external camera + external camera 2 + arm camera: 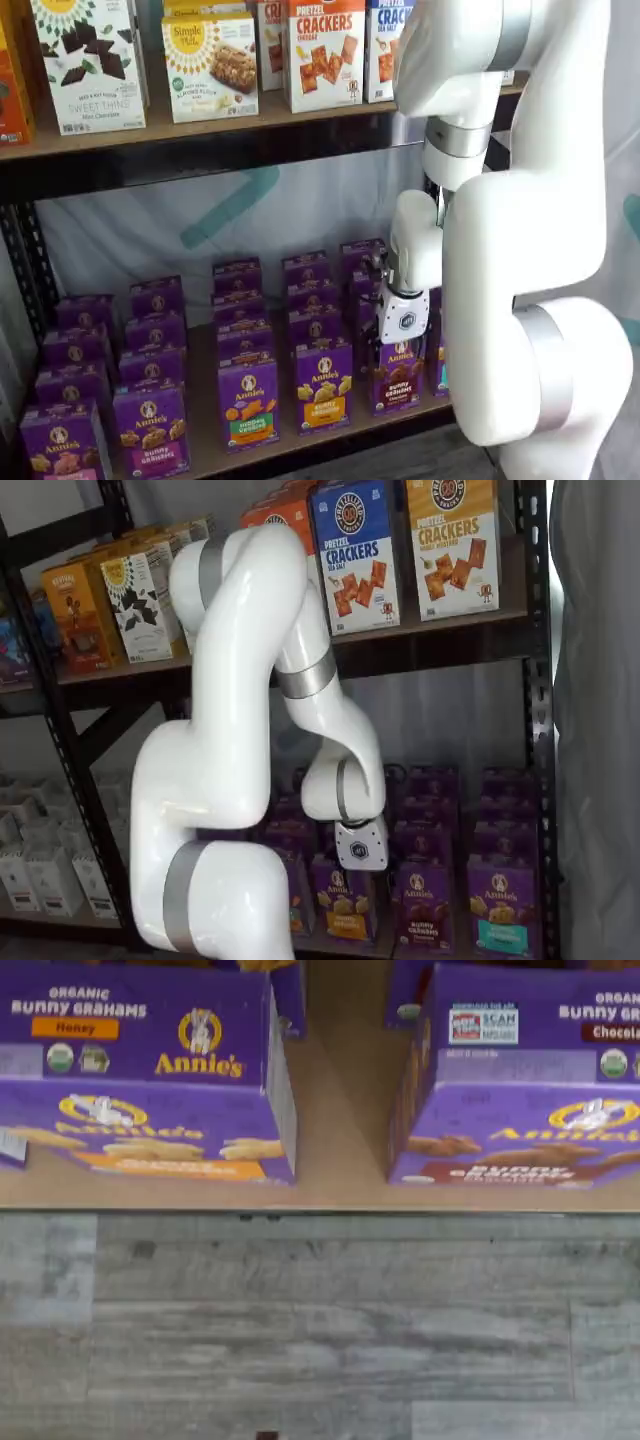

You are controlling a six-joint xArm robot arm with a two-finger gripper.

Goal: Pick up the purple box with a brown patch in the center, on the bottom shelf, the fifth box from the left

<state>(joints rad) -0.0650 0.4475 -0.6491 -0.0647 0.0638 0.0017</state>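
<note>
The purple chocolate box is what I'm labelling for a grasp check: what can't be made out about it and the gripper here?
- Purple box: the wrist view's edge cuts off its flavour label.
- Same box in a shelf view: the gripper body hides its top; the print is too small to read.
- Gripper: in both shelf views only the white body shows; the fingers can't be made out against the dark cartons, so no gap is visible.

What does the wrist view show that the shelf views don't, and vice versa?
Only the wrist view: the box tops, with a Honey box beside the purple box tagged Chocolate, a bare strip of the bottom shelf between them, and the grey plank floor in front. Only the shelf views: the white arm, the full rows of purple cartons and the cracker boxes on the board above. Both: purple Annie's cartons standing on the wooden bottom shelf.
</note>
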